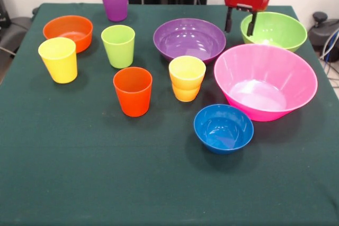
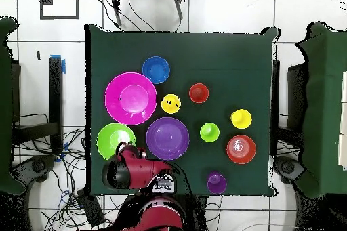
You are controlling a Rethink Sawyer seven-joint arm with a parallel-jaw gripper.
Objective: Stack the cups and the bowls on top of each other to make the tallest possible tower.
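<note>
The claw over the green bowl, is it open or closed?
Open. In the front view, the claw's two dark fingers hang apart, gripping nothing, at the green bowl's rim.

the near edge of the green table (image 1: 106, 183) lies bare, open to reach; further back the pink bowl (image 1: 265, 80), purple bowl (image 1: 189, 39) and lime bowl (image 1: 274, 30) crowd together, the gripper (image 1: 240, 24) hanging between the last two
</note>
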